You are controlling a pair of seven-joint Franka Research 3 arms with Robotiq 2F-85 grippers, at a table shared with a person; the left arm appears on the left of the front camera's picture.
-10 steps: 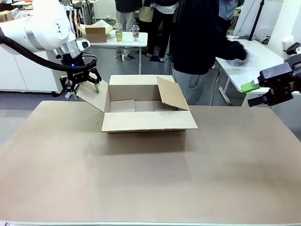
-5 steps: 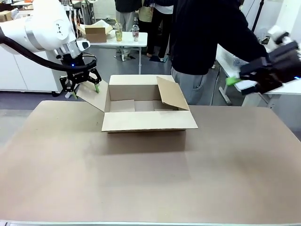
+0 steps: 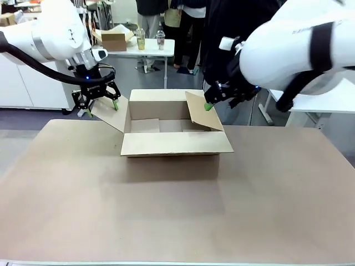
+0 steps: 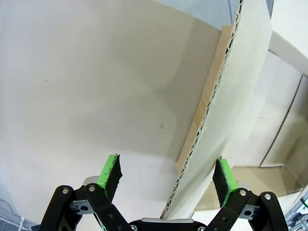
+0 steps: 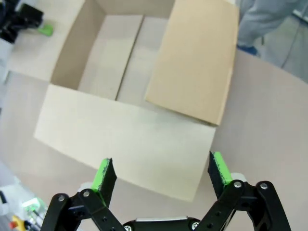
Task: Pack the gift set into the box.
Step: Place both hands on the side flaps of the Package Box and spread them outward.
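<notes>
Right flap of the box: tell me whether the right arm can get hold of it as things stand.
Probably yes. The right gripper is open beside the right flap, which stands up with nothing between them.

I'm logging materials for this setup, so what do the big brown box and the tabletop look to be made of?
The large brown open-topped box looks like matte corrugated cardboard: the left wrist view shows the fluted edge of its flap. The tan tabletop seems a matte, paper-like or board sheet; the exact material is unclear.
</notes>
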